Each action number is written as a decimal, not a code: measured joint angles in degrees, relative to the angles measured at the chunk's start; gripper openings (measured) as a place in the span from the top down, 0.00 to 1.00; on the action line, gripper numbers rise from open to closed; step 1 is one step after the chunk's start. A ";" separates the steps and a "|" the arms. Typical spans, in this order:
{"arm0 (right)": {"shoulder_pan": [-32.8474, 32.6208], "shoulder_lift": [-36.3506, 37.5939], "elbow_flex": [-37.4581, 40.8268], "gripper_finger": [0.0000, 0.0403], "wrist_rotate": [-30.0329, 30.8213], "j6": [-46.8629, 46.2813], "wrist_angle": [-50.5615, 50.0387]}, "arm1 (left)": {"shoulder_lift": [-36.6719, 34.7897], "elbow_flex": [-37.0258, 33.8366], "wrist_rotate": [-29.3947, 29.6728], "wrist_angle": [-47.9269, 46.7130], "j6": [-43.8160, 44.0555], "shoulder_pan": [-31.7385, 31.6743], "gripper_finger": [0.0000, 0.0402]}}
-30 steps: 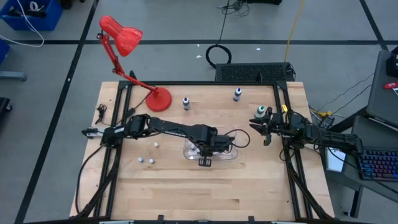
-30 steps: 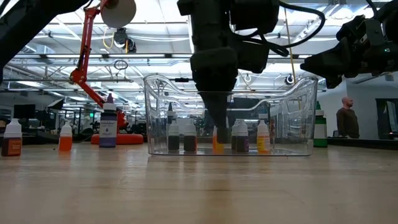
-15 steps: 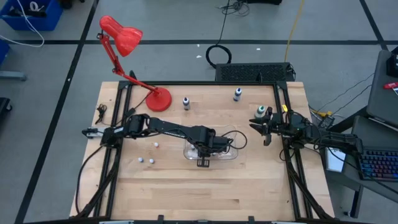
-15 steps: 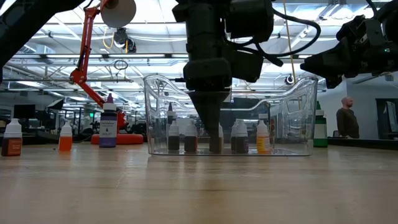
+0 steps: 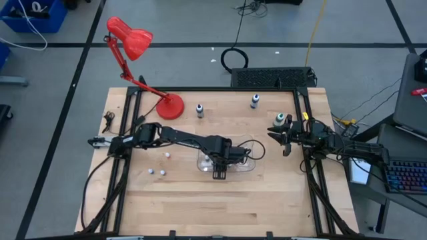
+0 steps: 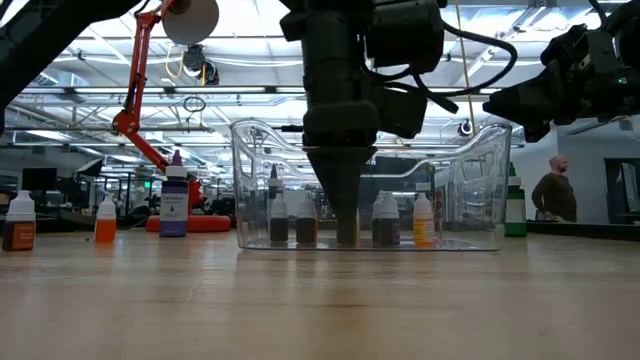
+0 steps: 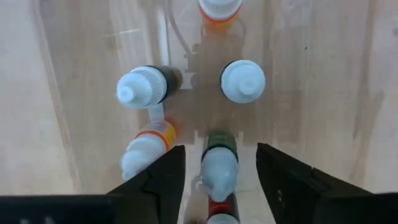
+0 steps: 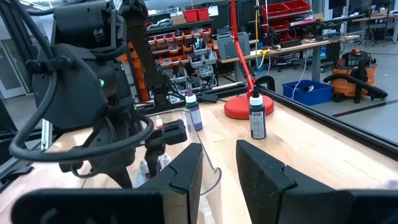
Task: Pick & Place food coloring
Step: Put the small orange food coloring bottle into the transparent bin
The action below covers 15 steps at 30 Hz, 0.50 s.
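From above, the left arm reaches across the wooden surface (image 5: 200, 200) and its left claw (image 5: 219, 167) points down into a clear container (image 5: 248, 163) near the middle. The right claw (image 5: 285, 143) waits at the right side, near a green-capped bottle (image 5: 281, 120). A red lamp (image 5: 170, 105) stands at the far left, and three small bottles (image 5: 157, 171) lie to the left of the container.

From surface height, the left claw (image 6: 345, 215) goes down inside the container (image 6: 470, 190), among the food coloring bottles (image 6: 398, 218) which stand in a row on its floor. More bottles (image 6: 105, 222) stand outside at the left.

In the left wrist view, the fingers (image 7: 163, 177) are spread a little, one at each side of a dark-bodied bottle (image 7: 219, 163), and do not press it. Other bottles stand around it.

In the right wrist view, the right claw (image 8: 217, 163) has its fingers a little apart and holds nothing
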State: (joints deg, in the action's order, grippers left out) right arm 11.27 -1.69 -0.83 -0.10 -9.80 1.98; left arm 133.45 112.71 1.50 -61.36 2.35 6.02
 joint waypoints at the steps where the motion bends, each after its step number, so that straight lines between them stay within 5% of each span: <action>1: 0.02 0.01 -0.01 0.78 0.00 -0.01 0.00 | 0.00 0.00 0.00 0.00 -0.04 0.12 0.49; 15: 0.02 -0.02 -0.01 0.78 0.00 0.00 0.00 | -5.81 0.33 0.46 -0.69 -0.04 0.44 0.51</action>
State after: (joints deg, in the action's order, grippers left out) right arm 11.29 -1.71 -0.84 -0.10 -9.80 1.98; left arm 127.64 113.03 1.96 -62.06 2.31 6.46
